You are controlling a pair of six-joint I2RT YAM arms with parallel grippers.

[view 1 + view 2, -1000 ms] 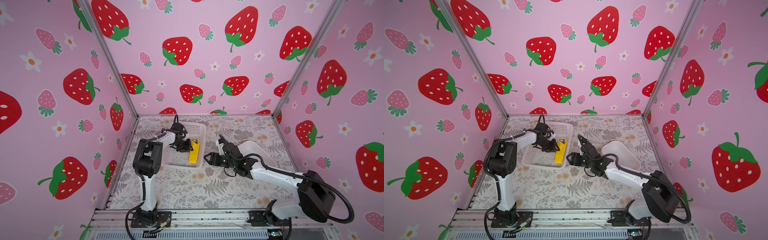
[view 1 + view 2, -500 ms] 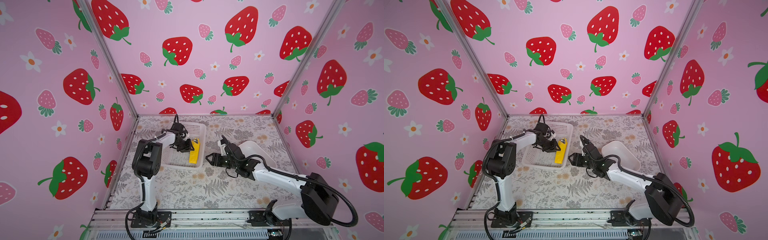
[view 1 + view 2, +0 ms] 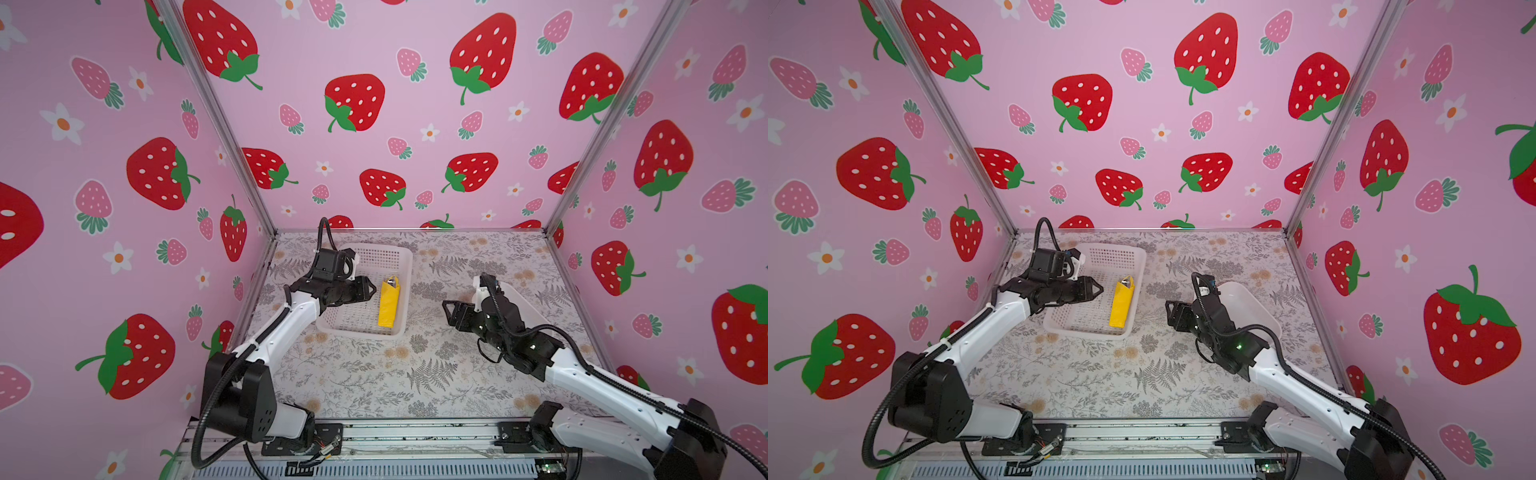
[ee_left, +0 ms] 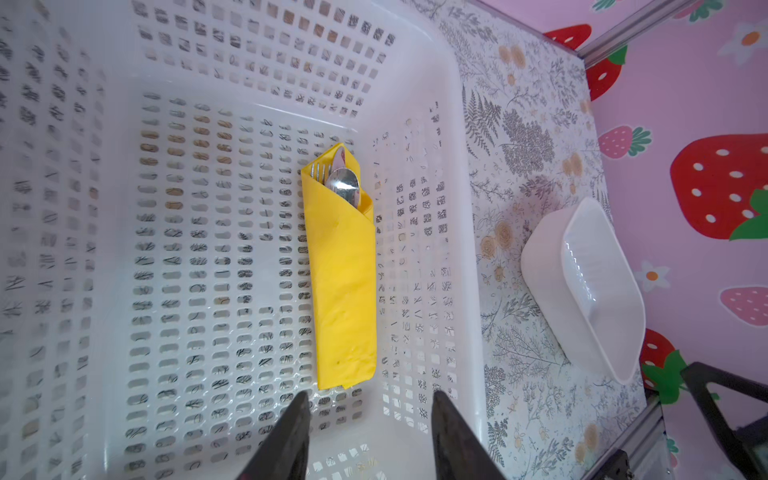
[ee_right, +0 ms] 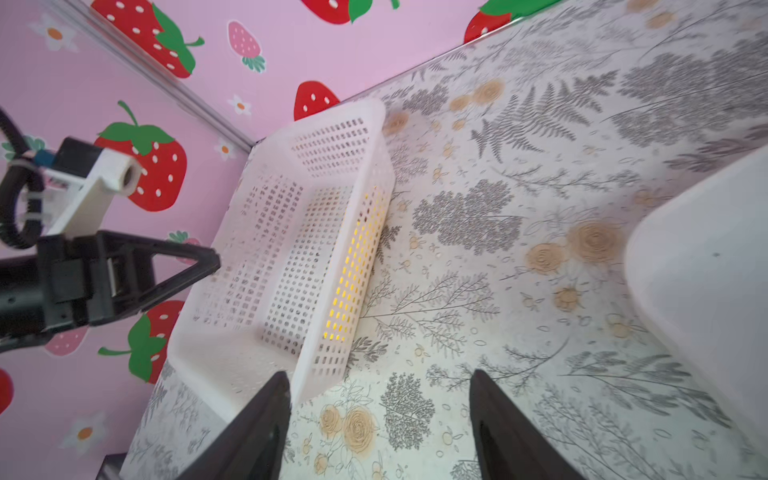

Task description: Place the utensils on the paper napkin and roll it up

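Left pincer [image 4: 370, 401] spread, empty. Rolled bright yellow paper napkin [image 4: 343, 291] lies just ahead of its tips on the white mesh plastic basket [image 4: 451, 83] floor. Slim metal utensils [image 4: 343, 183] peek from the far end, so the bundle is likely finished. Right pincer [image 5: 380, 374] spread, idle, between basket corner and smooth white oblong tray [image 5: 702, 270].

The left claw [image 3: 371, 288] points rightward, jaws parted, holding nothing. The right claw [image 3: 446, 312] faces it, jaws wider, also empty.

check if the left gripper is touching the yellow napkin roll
Apart. In the left wrist view the left gripper hangs open short of the paper napkin, basket mesh showing between them.
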